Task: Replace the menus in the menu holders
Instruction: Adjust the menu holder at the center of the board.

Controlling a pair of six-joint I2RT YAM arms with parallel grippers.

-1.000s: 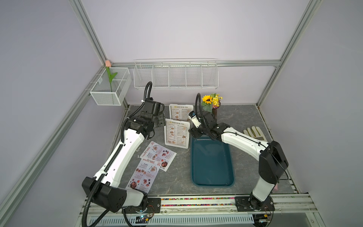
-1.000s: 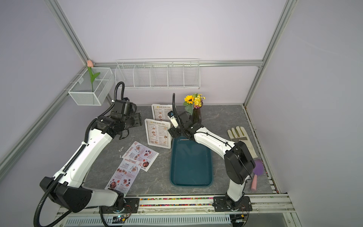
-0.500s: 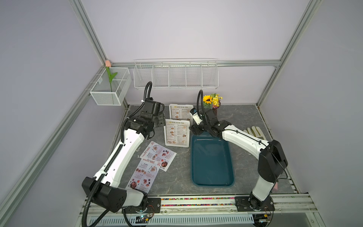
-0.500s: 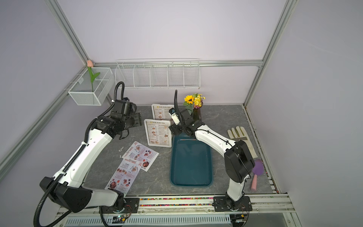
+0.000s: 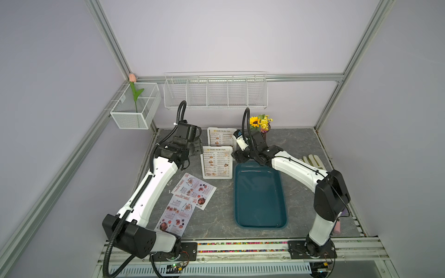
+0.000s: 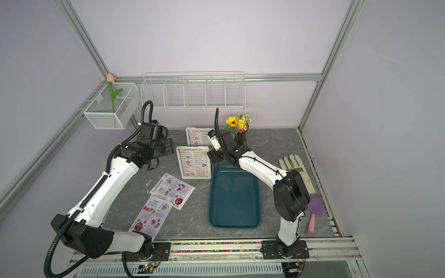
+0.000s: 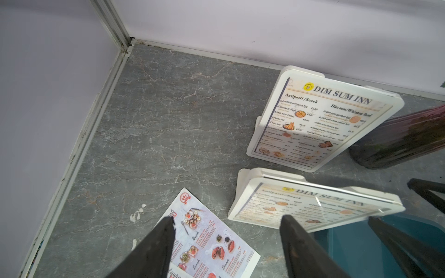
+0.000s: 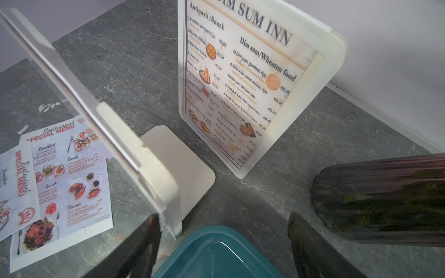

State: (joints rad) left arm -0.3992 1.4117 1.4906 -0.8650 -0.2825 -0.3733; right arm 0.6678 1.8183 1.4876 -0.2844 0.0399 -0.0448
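Two white menu holders stand at the back middle, the near one (image 5: 217, 162) and the far one (image 5: 221, 137), each showing a "DIM SUM INN" menu (image 7: 320, 120). Two pinkish "SPECIAL MENU" sheets (image 5: 193, 190) (image 5: 177, 216) lie overlapping flat on the table, in front and to the left. My left gripper (image 5: 195, 147) hovers open and holding nothing, left of the holders. In the left wrist view it (image 7: 227, 220) hangs above a special menu (image 7: 207, 240). My right gripper (image 8: 224, 216) is open and holding nothing, just right of the near holder's edge (image 8: 134, 154), above the tray corner.
A dark teal tray (image 5: 260, 197) lies right of the near holder. A dark vase of sunflowers (image 5: 261, 122) stands behind my right gripper. A pale glove (image 5: 313, 161) and a purple spatula (image 6: 315, 209) lie at the right edge. Wire baskets (image 5: 215, 92) hang on the back wall.
My right gripper has shifted a little toward the back, staying open beside the near holder. The left arm has hardly moved.
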